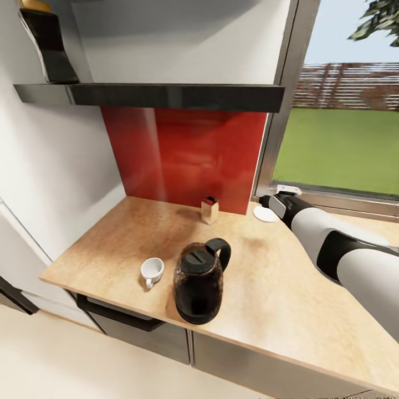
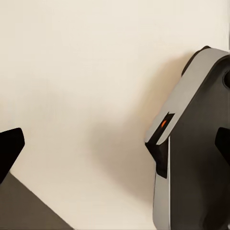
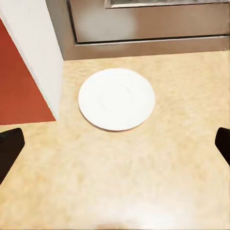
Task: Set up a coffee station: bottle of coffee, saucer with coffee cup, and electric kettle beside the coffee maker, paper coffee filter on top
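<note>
Your right gripper (image 3: 115, 143) is hovering with its fingers spread wide, gripping nothing, just short of the saucer (image 3: 116, 98), which is lying flat on the kitchen countertop (image 1: 288, 299) against the window frame (image 3: 143, 45), well apart from the electric kettle (image 1: 198, 280) and coffee cup (image 1: 152, 271) near the front edge. The disc is thin, so you are risking fingertips scraping wood or pushing it into the frame. Your left gripper (image 2: 115, 143) is also spread, pointing at pale floor.

Head camera high over countertop (image 1: 266, 293); right wrist near shared saucer (image 3: 116, 99).
</note>
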